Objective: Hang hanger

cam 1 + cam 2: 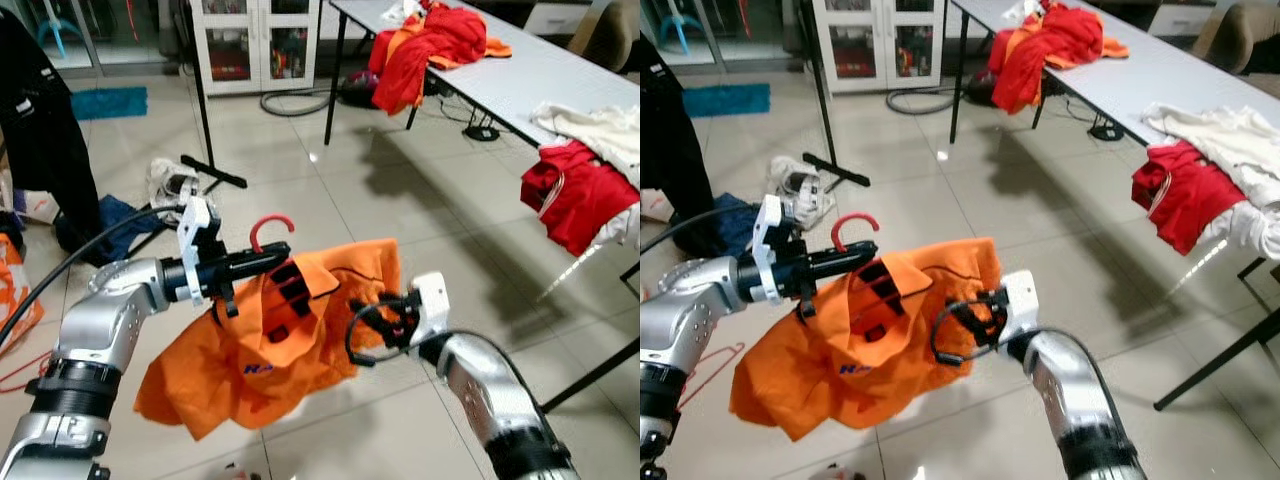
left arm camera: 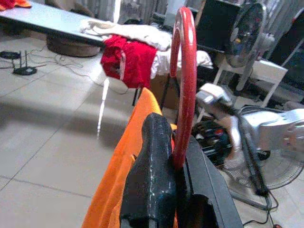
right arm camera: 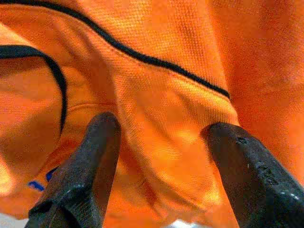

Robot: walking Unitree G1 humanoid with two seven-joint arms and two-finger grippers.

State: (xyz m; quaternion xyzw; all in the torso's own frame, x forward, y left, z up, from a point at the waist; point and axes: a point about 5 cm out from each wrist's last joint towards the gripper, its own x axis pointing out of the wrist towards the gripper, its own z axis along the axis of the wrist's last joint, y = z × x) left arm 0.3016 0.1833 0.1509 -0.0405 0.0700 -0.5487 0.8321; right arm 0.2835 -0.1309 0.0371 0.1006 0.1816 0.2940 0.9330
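Observation:
A red hanger hook (image 1: 270, 228) rises from the collar of an orange shirt (image 1: 250, 370) that hangs on the hanger above the tiled floor. My left gripper (image 1: 272, 262) is shut on the hanger at the base of the hook (image 2: 183, 80), and its black fingers (image 2: 152, 161) clamp the stem. My right gripper (image 1: 385, 318) is at the shirt's right shoulder edge. In the right wrist view its fingers (image 3: 85, 161) stand apart, open, with orange fabric (image 3: 161, 95) bulging between them.
A black clothes-rack pole (image 1: 203, 110) with its floor foot (image 1: 213, 172) stands ahead on the left. A dark garment (image 1: 40, 130) hangs at the far left. A white table (image 1: 540, 70) on the right carries red and orange clothes (image 1: 430, 45) and a red garment (image 1: 575, 195).

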